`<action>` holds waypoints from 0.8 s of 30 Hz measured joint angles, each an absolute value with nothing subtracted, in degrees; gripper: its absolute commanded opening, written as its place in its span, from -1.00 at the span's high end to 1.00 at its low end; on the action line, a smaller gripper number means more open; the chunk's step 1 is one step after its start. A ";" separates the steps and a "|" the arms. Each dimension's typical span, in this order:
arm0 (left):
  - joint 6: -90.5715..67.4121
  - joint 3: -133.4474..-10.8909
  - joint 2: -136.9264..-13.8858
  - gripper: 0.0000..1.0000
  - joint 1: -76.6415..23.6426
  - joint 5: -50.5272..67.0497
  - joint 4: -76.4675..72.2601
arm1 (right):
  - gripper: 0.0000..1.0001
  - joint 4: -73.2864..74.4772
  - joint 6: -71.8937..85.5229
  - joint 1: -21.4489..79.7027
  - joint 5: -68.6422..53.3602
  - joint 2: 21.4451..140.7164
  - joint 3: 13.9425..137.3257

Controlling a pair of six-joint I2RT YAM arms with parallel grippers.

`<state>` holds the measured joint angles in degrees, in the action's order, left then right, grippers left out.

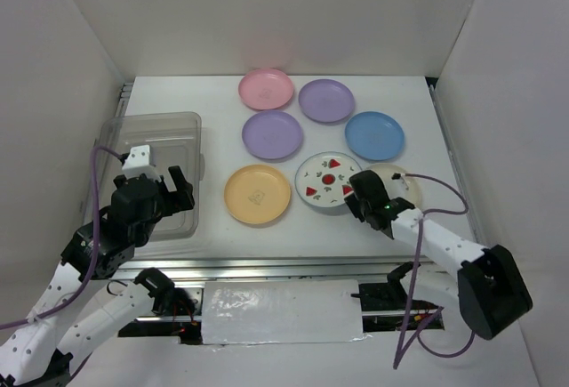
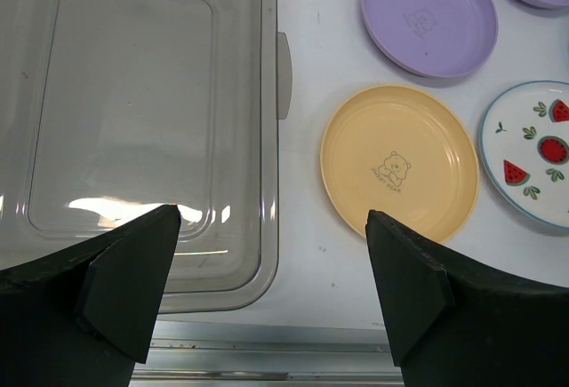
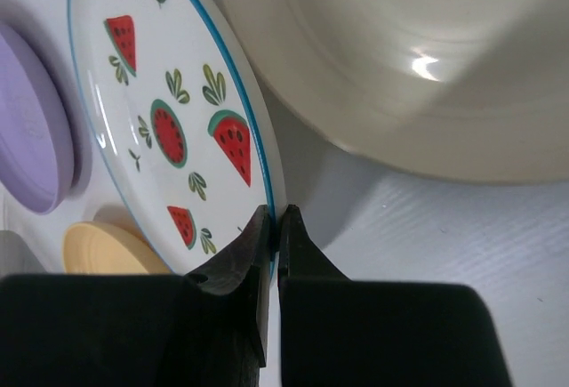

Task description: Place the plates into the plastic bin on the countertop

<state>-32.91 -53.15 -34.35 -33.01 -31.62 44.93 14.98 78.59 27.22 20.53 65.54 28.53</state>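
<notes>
Right gripper [image 3: 276,220] clamps the rim of the fruit-print plate [image 3: 178,120], cream plate [image 3: 400,49] just beside; left gripper [image 2: 272,213] gapes over the bin [image 2: 133,120], above its right edge.

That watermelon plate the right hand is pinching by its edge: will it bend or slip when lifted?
Probably stiff: the watermelon plate shows no bend where the right hand pinches its rim. Its glossy surface looks slippery, so it might swivel or slip.

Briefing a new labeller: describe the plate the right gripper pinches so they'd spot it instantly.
Right of the clear bin on the white countertop, take the nearest row of three. The middle plate alone is white with red watermelon slices.
</notes>
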 measured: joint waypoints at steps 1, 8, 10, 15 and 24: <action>-32.91 -53.15 -34.35 -0.99 -33.01 -31.62 44.91 | 1.00 16.51 78.32 27.38 21.26 63.68 28.56; -31.81 -53.15 -34.52 -0.99 -33.01 -30.83 44.84 | 1.00 25.50 70.87 28.32 24.56 55.59 33.58; -31.40 -53.12 -34.54 -0.98 -33.01 -29.91 44.56 | 1.00 26.63 67.42 29.78 24.64 55.46 36.60; -29.04 -53.01 -34.24 -0.99 -32.80 -22.85 41.65 | 1.00 26.44 58.70 35.05 20.47 55.88 42.57; -24.08 -52.38 -39.31 -0.99 -31.90 -6.24 37.63 | 1.00 19.29 49.74 45.01 5.30 55.90 43.51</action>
